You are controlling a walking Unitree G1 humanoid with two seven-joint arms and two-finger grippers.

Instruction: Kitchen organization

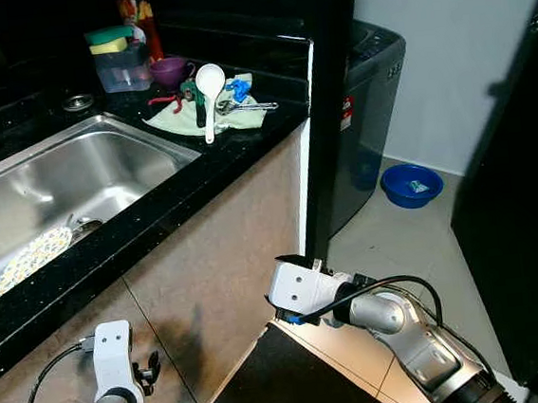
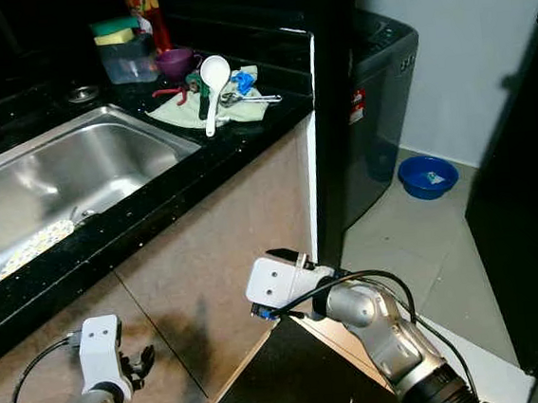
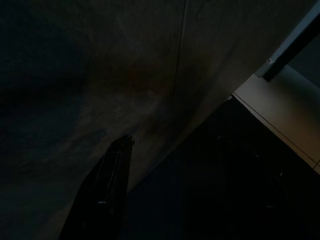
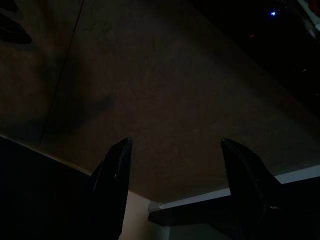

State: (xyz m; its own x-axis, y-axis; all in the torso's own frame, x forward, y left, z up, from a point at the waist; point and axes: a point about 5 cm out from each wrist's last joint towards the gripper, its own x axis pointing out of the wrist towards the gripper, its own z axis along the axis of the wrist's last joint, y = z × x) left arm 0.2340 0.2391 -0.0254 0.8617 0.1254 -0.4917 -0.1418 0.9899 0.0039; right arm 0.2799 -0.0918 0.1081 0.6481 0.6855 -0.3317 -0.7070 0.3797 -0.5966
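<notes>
Item: white plastic rice spoon (image 1: 208, 85) on green cloth (image 1: 185, 120), black granite bench (image 1: 156, 217). Right end effector (image 4: 172, 150) spread wide, low; left end effector (image 1: 148, 372), spread unclear. Raise arms before reaching.

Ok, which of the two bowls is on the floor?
The blue bowl: it sits on the floor tiles beside the grey appliance. The purple bowl is up on the black counter, next to the clear container.

Both silver arms hanging low, right tool (image 4: 172, 165) with fingers spread apart, left tool (image 3: 112, 190) in shade
</notes>
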